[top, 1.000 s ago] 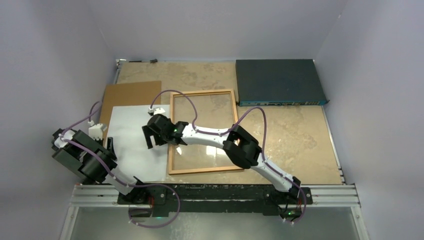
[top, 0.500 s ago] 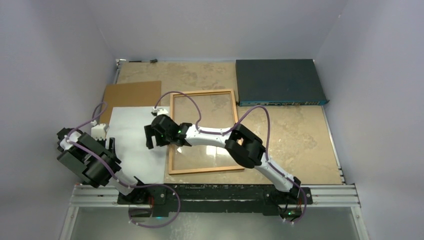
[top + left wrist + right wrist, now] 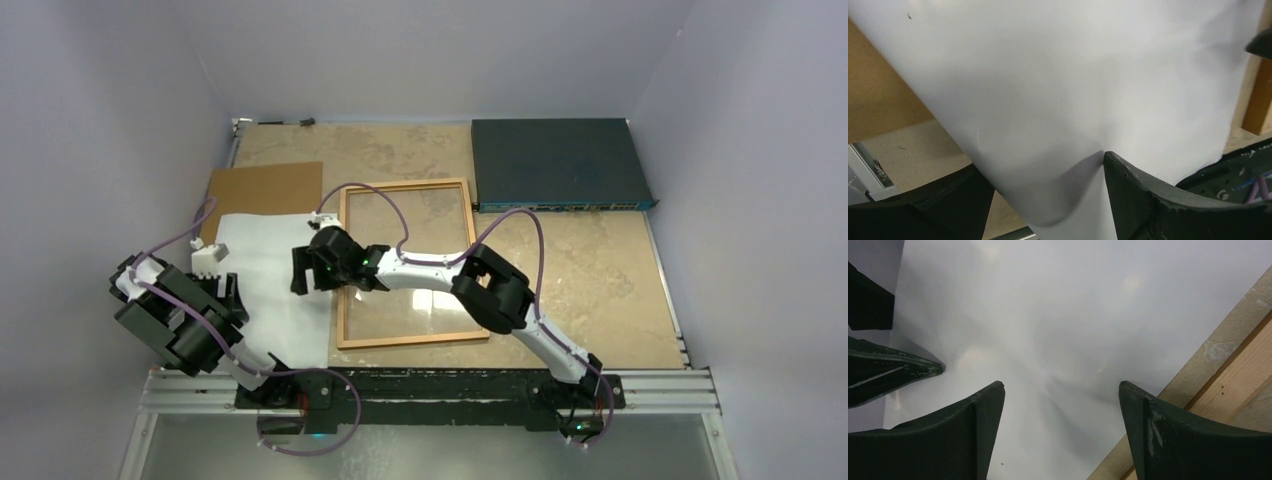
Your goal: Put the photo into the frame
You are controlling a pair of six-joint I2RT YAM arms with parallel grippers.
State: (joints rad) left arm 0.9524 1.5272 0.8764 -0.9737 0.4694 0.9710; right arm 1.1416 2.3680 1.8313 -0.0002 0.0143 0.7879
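Left wrist view alone shows photo (image 3: 1073, 75) buckled inside wide-open left gripper (image 3: 1043, 162), right gripper (image 3: 1061, 385) spread above it, frame (image 3: 1245, 387) edge just beside

We record soft, even light from above in the top view; focus is sharp, glare on the frame's glass. The photo (image 3: 275, 310) is nearly washed-out white. In both wrist views, diffuse grey shadows cross it, with faint bright patches.
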